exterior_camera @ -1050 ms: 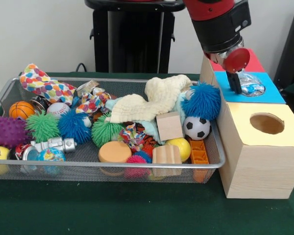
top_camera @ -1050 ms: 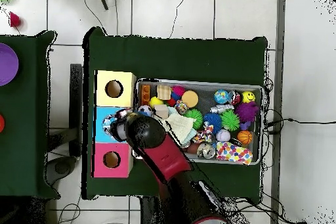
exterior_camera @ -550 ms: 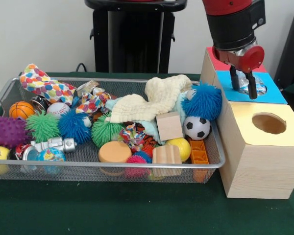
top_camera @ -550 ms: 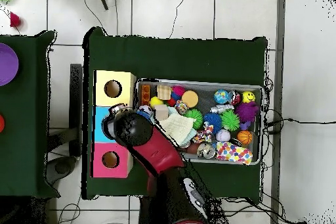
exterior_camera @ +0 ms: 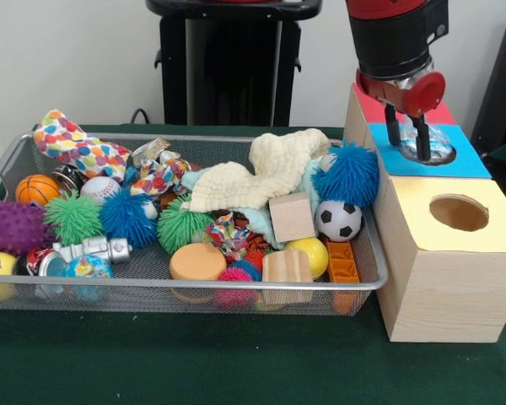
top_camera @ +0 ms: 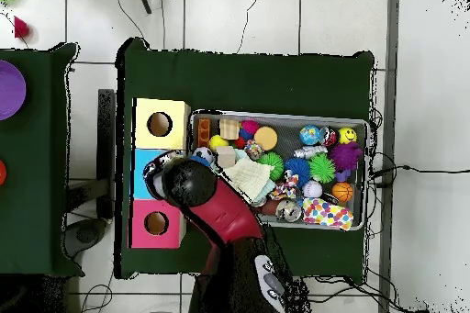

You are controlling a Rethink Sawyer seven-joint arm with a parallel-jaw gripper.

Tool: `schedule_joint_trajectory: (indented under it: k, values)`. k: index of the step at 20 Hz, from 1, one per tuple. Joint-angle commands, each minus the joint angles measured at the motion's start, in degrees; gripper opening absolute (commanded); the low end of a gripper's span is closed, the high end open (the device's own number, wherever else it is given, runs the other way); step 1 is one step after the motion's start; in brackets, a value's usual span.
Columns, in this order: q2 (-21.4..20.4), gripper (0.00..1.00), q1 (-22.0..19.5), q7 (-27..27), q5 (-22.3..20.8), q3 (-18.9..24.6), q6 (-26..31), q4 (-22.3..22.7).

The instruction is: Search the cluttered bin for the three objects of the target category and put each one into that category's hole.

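A clear crinkly wrapper sits in the round hole of the blue-topped box. My gripper hangs just above that hole, at the wrapper's left edge. Its two black fingers stand a little apart and grip nothing. In the overhead view the arm's black wrist covers the gripper and most of the blue box. Two more crinkly wrappers lie at the back of the wire bin, next to a spotted cloth.
A yellow-topped box and a pink-topped box flank the blue one, each with a hole. The bin also holds spiky balls, a soccer ball, wooden blocks, a cream cloth and other toys.
The gripper has stayed in about the same place over the blue box, and its fingers stand farther apart. The wrapper stays in the blue hole.
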Motion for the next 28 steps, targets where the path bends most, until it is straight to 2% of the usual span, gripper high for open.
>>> schedule_joint_trajectory:
  k: [1, 7, 16, 19, 23, 25, 28]
  values:
    - [0.82, 1.00, 0.66, 15.46, -2.06, -1.02, 8.66, -0.51]
    - [-2.17, 1.00, 3.50, 18.69, -3.03, -3.97, 12.25, -0.64]
    - [-1.11, 1.00, 2.89, 16.16, 0.11, -2.55, 9.17, 0.29]
    - [-1.56, 1.00, 3.62, 17.46, 0.09, -2.72, 9.70, 0.02]
    - [-0.80, 1.00, 3.86, 17.01, 0.78, -2.16, 7.62, 0.37]
    - [0.16, 1.00, 4.30, 16.15, -0.98, -3.59, 6.26, -0.43]
    - [2.57, 1.00, 5.15, 12.87, -7.49, -9.44, 5.76, -3.70]
